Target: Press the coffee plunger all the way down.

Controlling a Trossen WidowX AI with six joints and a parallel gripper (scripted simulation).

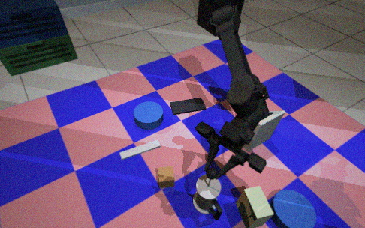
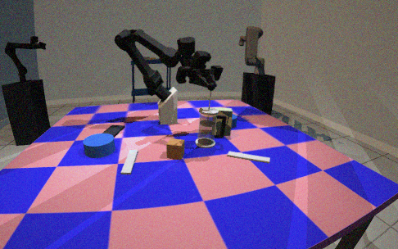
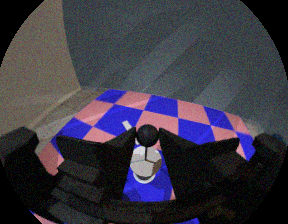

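Viewing remotely, I find the coffee press (image 1: pixel 205 202) (image 2: pixel 206 130) (image 3: pixel 145 165) upright on the checkered tabletop (image 1: pixel 104 205) (image 2: pixel 158 221) (image 3: pixel 162 105). Its plunger rod (image 2: pixel 210 100) (image 3: pixel 146 154) stands up out of the lid (image 1: pixel 208 187) (image 2: pixel 209 110) (image 3: pixel 145 156), so the plunger is not down. My hand (image 1: pixel 212 172) (image 2: pixel 211 87) (image 3: pixel 147 131) is clamped on the round black knob (image 1: pixel 212 172) (image 3: pixel 148 135) at the rod's top, a finger on each side, above the lid.

Clock positions below are taken in the top view, centred on the press, 12 at the upper edge. The press handle (image 1: pixel 215 211) (image 2: pixel 220 126) points to 5 o'clock. A wooden cube (image 1: pixel 166 177) (image 2: pixel 175 149) sits near, at 10; farther along that bearing lies a white bar (image 1: pixel 140 149) (image 2: pixel 129 161). A pale-topped box (image 1: pixel 258 202) (image 2: pixel 228 116) stands near, between 3 and 4, with a large blue disc (image 1: pixel 294 209) (image 2: pixel 234 120) just beyond it. A smaller blue disc (image 1: pixel 149 114) (image 2: pixel 99 145) rests well apart at 11, and a flat black slab (image 1: pixel 187 106) (image 2: pixel 115 131) close to 12. The arm's white mount (image 1: pixel 265 131) (image 2: pixel 168 112) is between 1 and 2.

In the exterior view I note a second white bar (image 2: pixel 248 157) at 4 o'clock from the press.
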